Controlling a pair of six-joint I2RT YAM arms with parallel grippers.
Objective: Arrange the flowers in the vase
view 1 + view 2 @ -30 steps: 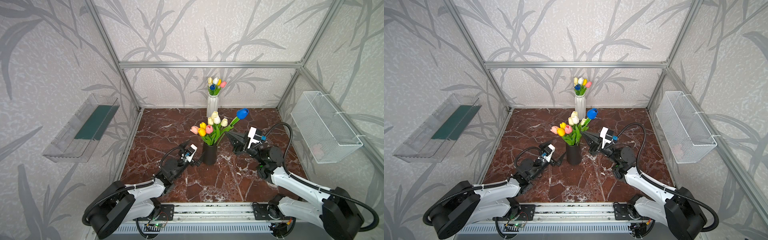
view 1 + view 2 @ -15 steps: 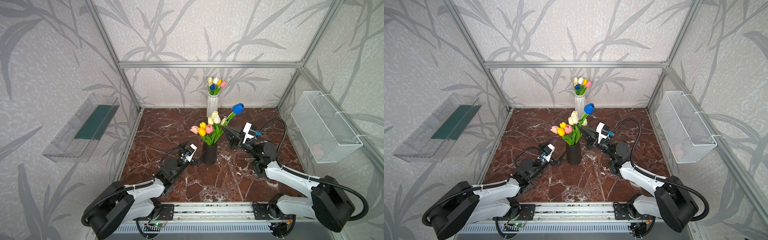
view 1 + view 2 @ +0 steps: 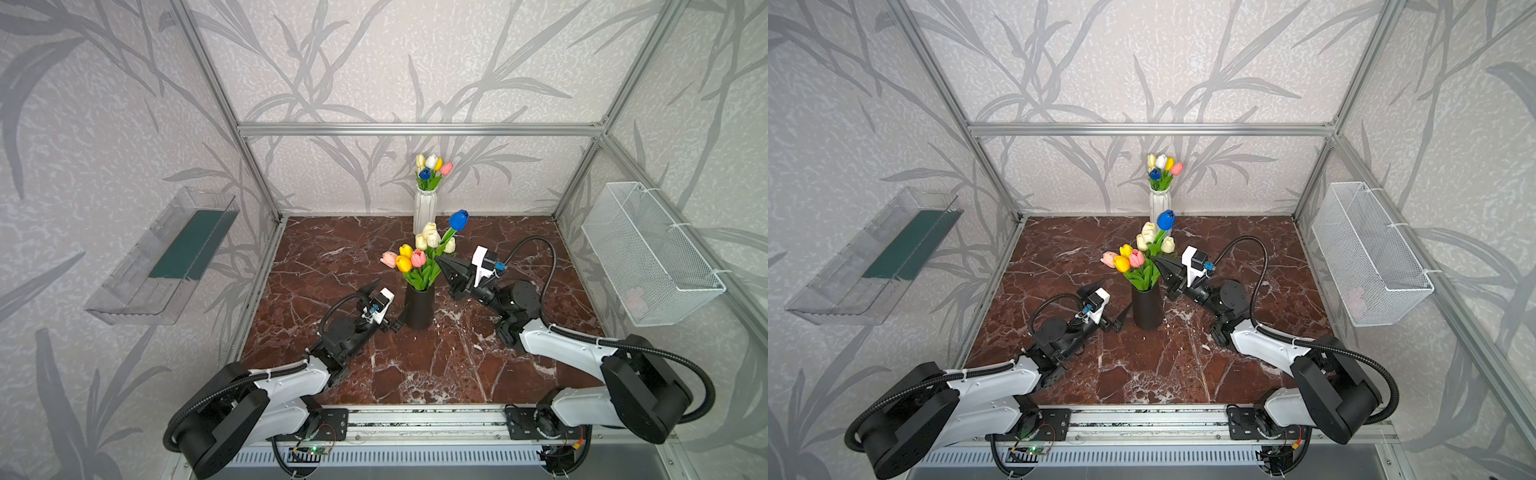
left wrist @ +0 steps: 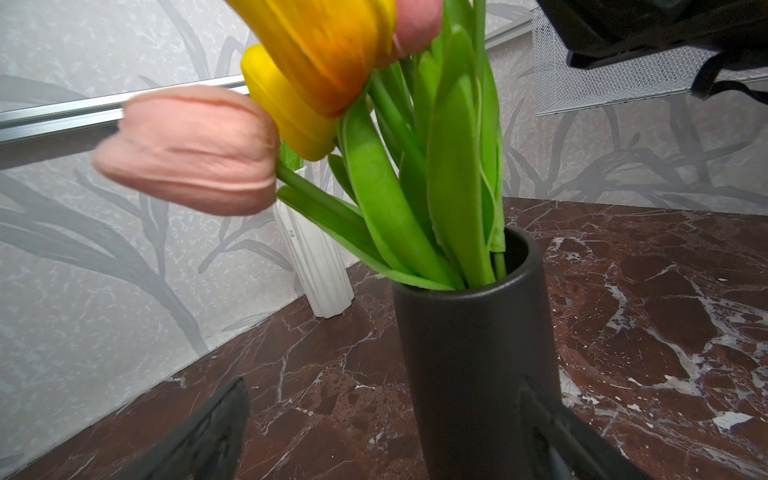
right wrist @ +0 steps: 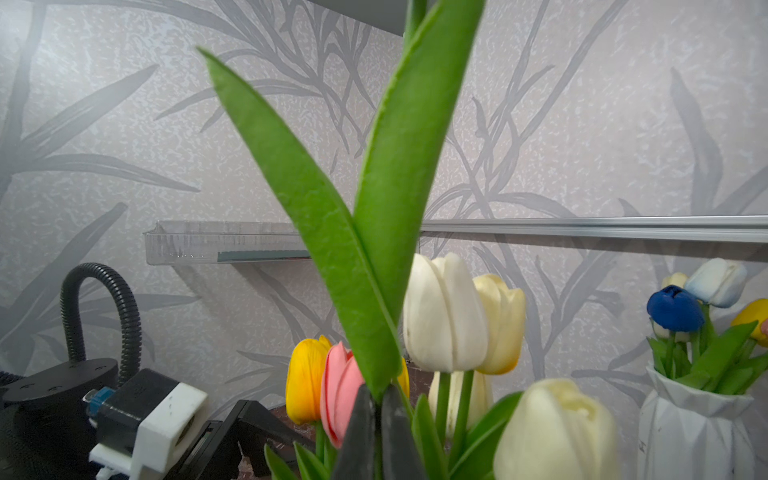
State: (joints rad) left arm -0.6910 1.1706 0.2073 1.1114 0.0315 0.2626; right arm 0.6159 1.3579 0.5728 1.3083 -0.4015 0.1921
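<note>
Marble-patterned red-brown tabletop (image 3: 332, 257) carries a black vase (image 3: 419, 309) near its middle, the flowers (image 3: 415, 259) bunched in its mouth. Left gripper (image 3: 385, 306) stands spread wide just beside the vase's foot, gripping nothing. Right gripper (image 3: 444, 262) is pinched on the stem of a blue tulip (image 3: 458, 219) — its head rises above the bunch.

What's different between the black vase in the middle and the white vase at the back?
The black vase is a smooth, plain cylinder; the white vase is ribbed. The black vase stands in the middle of the table; the white vase stands by the back wall. The black vase holds a fuller, spreading bunch; the white vase a small tight bunch. Both stand upright and hold mixed-colour tulips.
</note>
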